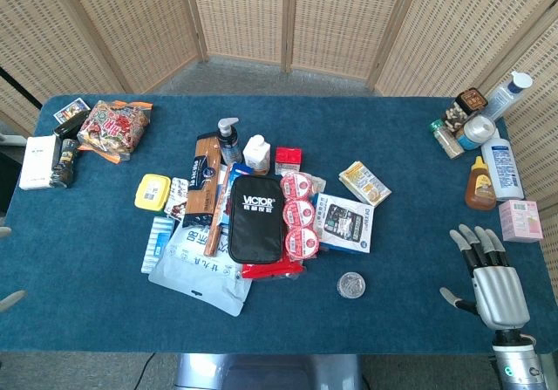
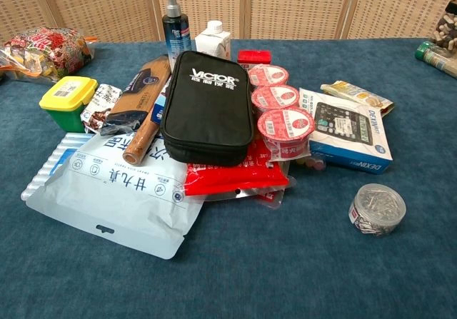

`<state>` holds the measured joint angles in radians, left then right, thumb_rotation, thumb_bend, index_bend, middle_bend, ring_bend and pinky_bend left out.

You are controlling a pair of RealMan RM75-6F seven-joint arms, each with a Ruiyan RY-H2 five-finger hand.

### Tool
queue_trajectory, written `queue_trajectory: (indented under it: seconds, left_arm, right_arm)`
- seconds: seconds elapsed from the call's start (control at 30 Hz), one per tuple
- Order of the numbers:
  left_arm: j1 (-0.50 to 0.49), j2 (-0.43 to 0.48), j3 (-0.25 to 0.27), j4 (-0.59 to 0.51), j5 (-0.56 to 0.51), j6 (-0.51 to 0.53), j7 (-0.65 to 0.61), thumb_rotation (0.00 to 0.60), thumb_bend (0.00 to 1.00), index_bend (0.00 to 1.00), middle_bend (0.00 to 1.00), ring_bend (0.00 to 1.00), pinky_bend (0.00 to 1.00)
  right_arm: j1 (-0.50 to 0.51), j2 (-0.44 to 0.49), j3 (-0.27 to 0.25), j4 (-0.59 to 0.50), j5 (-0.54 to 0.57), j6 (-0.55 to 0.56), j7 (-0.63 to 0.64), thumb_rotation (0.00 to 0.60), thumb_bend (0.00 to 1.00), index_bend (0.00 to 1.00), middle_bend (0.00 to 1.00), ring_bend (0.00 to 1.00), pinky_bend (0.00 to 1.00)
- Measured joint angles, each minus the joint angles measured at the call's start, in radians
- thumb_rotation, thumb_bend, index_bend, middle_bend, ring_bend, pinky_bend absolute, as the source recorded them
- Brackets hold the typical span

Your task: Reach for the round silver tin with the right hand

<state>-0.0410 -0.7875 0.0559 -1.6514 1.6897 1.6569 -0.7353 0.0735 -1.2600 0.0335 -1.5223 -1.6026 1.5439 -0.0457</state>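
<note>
Reach had barely started: right hand (image 1: 490, 275) hovered near the table's right edge, fingers spread, holding nothing. Round silver tin (image 1: 351, 284) sat alone on the blue cloth (image 1: 410, 320), just beside the calculator box (image 1: 345, 222). Next move needed leftward travel to above it.

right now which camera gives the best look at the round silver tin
The chest view: the round silver tin sits close and large, its clear lid showing metal clips inside. The head view shows it small from above, but also places it left of the open right hand.
</note>
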Motion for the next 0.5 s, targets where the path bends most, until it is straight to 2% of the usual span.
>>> queue_trajectory:
  seconds: [0.23, 0.5]
  left_arm:
    - [-0.002, -0.001, 0.001, -0.008, 0.001, -0.011, 0.018, 0.6, 0.0, 0.24, 0.0, 0.0, 0.0]
    - [-0.015, -0.004, 0.002, -0.026, 0.001, -0.048, 0.059, 0.6, 0.0, 0.24, 0.0, 0.0, 0.0]
  right_arm:
    - [0.008, -0.001, -0.011, 0.02, -0.005, -0.024, 0.019, 0.6, 0.0, 0.11, 0.04, 0.0, 0.0]
    - [0.046, 0.014, -0.074, 0.038, -0.103, -0.079, 0.127, 0.6, 0.0, 0.14, 0.06, 0.0, 0.0]
